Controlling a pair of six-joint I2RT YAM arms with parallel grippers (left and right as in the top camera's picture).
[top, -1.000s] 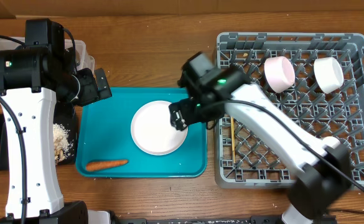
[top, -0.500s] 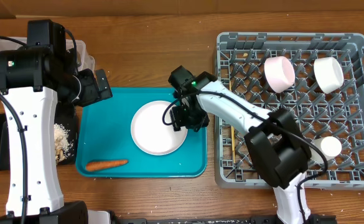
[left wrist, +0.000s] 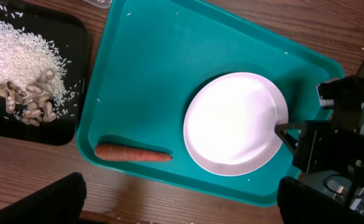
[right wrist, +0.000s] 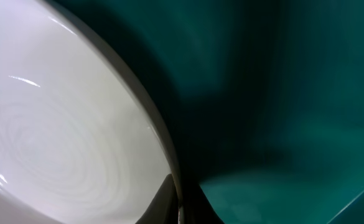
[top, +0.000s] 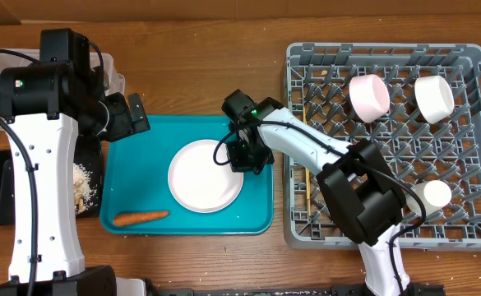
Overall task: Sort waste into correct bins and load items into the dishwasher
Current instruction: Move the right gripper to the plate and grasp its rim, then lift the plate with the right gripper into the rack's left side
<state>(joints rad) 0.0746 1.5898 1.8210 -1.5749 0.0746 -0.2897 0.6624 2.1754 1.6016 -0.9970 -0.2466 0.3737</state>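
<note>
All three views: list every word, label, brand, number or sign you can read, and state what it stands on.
None: no readable word, label, brand, number or sign shows in any view.
Nothing printed shows on the teal tray, white plate, grey dish rack or black tray.

No legible txt, labels, brand marks or nos. in any view; white plate [top: 205, 176], teal tray [top: 137, 177] and grey dish rack [top: 388, 51] show plain surfaces only, nothing readable
</note>
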